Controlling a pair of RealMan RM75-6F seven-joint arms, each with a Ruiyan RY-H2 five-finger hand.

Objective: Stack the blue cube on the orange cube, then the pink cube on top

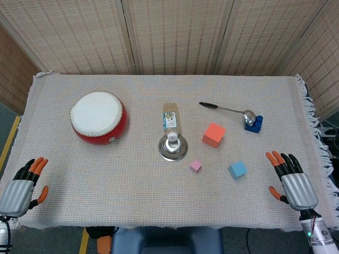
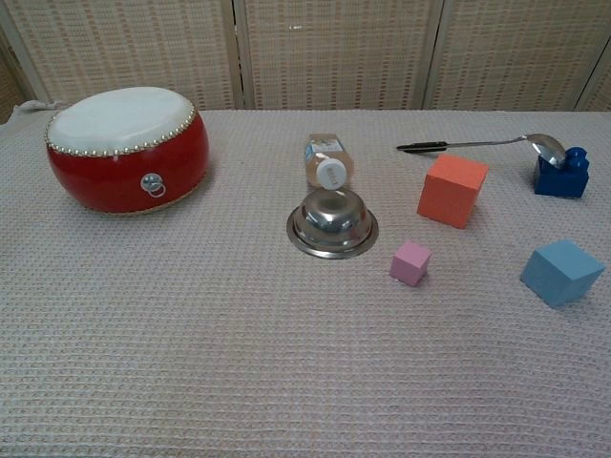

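Note:
The orange cube (image 1: 214,134) (image 2: 452,190) sits right of the table's centre. In front of it and to its right lies the blue cube (image 1: 238,170) (image 2: 562,272). A small pink cube (image 1: 196,165) (image 2: 410,262) rests in front and left of the orange one. All three stand apart on the cloth. My right hand (image 1: 291,177) hovers near the front right corner, fingers spread, holding nothing, right of the blue cube. My left hand (image 1: 24,183) hovers at the front left corner, fingers apart and empty. Neither hand shows in the chest view.
A red drum (image 1: 98,117) (image 2: 127,148) stands at the left. An upturned steel bowl (image 1: 173,147) (image 2: 332,222) and a lying bottle (image 1: 170,118) (image 2: 327,159) occupy the centre. A spoon (image 1: 228,109) (image 2: 477,144) leans on a dark blue brick (image 1: 253,124) (image 2: 561,175) behind the cubes.

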